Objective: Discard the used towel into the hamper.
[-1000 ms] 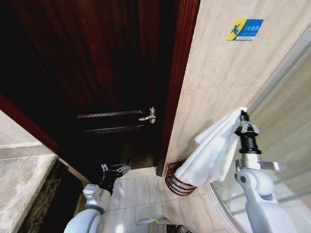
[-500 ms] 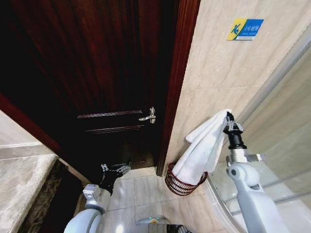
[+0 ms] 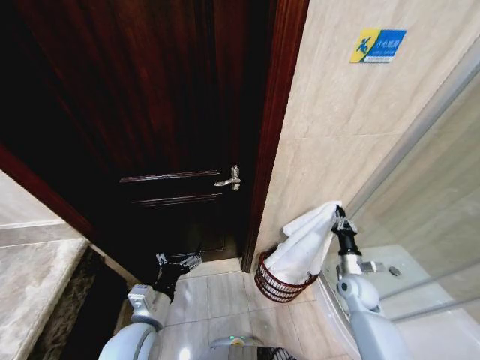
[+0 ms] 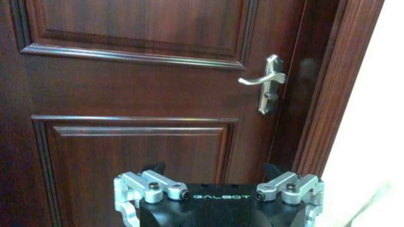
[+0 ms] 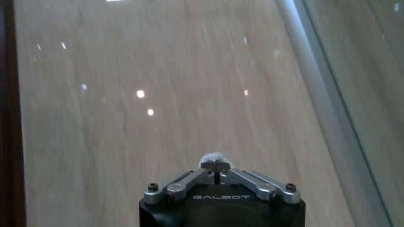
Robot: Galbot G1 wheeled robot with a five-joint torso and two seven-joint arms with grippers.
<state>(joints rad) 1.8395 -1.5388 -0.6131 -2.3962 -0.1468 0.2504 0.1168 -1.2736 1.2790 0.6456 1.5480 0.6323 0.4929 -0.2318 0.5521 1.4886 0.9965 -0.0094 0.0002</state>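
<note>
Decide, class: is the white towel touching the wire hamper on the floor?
Touching. In the head view the towel's lower end drapes into the hamper, while the right gripper holds its upper end.

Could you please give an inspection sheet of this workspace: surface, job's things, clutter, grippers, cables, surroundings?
Surface: pale tiled floor.
Job's things: white towel hangs into the hamper, which stands by the wall.
Clutter: nothing seen.
Grippers: right gripper shut on the towel's top, above the hamper; left gripper open, low, facing the door.
Cables: nothing seen.
Surroundings: dark wooden door with silver handle, beige tiled wall bearing a blue sign.
</note>
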